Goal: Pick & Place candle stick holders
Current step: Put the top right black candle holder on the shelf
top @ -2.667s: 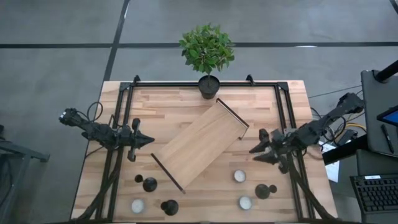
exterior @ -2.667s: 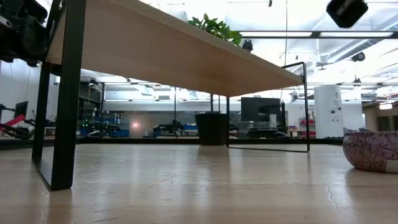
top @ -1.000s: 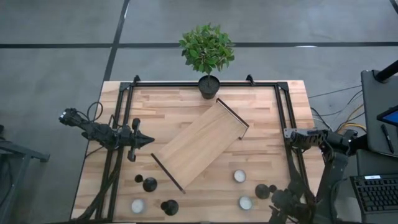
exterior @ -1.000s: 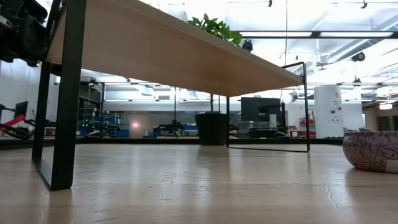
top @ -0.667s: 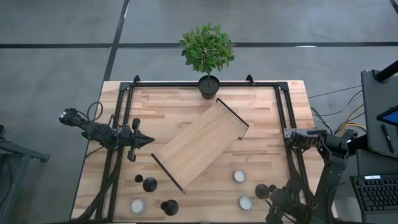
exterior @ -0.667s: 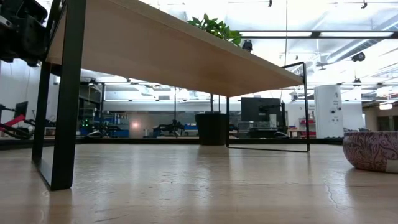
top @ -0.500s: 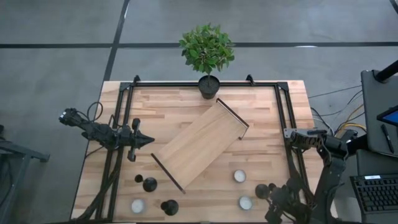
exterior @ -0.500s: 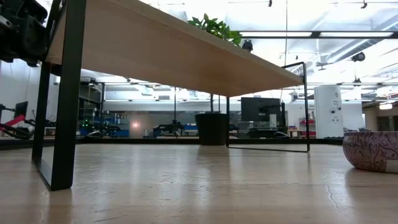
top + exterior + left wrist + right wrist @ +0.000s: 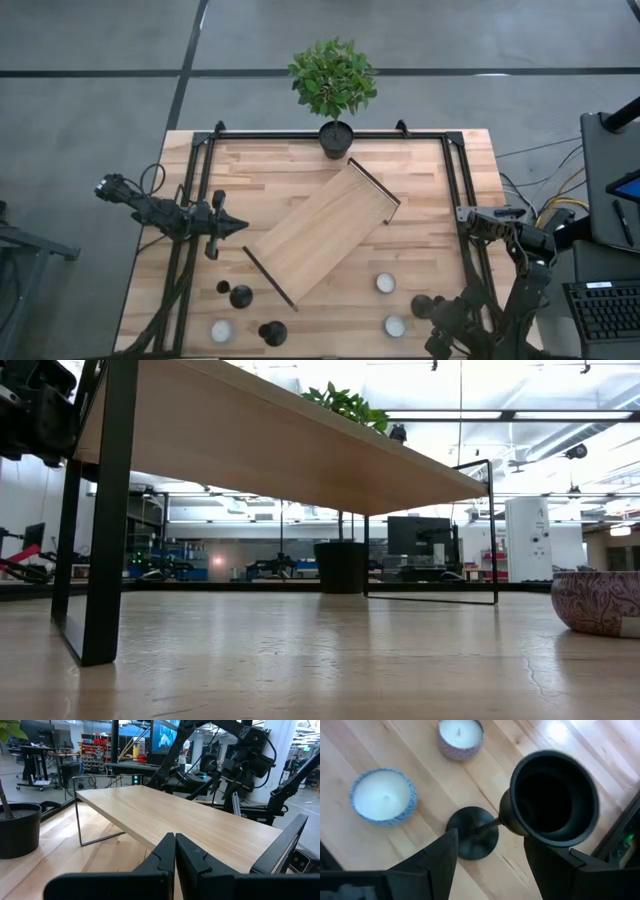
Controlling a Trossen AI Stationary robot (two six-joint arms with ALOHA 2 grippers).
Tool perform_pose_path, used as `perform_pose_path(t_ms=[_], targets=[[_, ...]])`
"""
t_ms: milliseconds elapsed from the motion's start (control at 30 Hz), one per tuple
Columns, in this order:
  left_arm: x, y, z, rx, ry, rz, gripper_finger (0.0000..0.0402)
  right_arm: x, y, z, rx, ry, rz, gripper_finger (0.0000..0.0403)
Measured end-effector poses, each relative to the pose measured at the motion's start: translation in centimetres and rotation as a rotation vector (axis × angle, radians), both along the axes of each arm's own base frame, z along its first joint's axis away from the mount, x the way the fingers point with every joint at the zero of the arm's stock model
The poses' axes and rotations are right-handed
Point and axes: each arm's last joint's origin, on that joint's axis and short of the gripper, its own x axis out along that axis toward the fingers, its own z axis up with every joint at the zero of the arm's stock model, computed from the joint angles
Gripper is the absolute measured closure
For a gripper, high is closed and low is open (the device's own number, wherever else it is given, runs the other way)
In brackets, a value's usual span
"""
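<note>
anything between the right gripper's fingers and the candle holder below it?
Nothing. In the right wrist view the open right gripper straddles the candle stick holder; only bare table shows in the gaps beside its stem.

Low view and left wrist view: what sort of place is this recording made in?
Probably a robotics lab or workshop: past the wooden table, more arm rigs, a lit screen and stocked shelves stand under strip lights.

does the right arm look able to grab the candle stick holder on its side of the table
Probably yes: the right claw is open, poised right over the candle stick holder, with its stem between the fingers. The two candles nearby stand clear.
</note>
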Motion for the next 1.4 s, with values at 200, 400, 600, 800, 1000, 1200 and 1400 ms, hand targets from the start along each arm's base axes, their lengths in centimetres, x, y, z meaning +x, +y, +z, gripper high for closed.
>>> perform_pose_path(t_ms=[200, 400, 600, 800, 1000, 1200, 1400], targets=[[0.0, 0.0, 0.0, 0.0, 0.0, 0.0, 0.0392, 0.1, 0.1, -0.9, -0.048, 0.004, -0.012, 0.0184], [0.0, 0.0, 0.0, 0.0, 0.0, 0.0, 0.0392, 0.2, 0.2, -1.2, -0.072, -0.043, 0.0, 0.0186], [0.0, 0.0, 0.0, 0.0, 0.0, 0.0, 0.0392, 0.3, 0.1, -1.2, -0.08, -0.06, 0.01, 0.0213], [0.0, 0.0, 0.0, 0.0, 0.0, 0.0, 0.0392, 0.3, 0.1, -1.2, -0.081, -0.059, 0.012, 0.0265], [0.0, 0.0, 0.0, 0.0, 0.0, 0.0, 0.0392, 0.3, 0.1, -1.2, -0.082, -0.057, 0.015, 0.0326], [0.0, 0.0, 0.0, 0.0, 0.0, 0.0, 0.0392, 0.4, 0.1, -1.2, -0.104, -0.103, 0.04, 0.0378], [0.0, 0.0, 0.0, 0.0, 0.0, 0.0, 0.0392, 0.5, 0.0, -1.1, -0.11, -0.128, 0.047, 0.0386]])
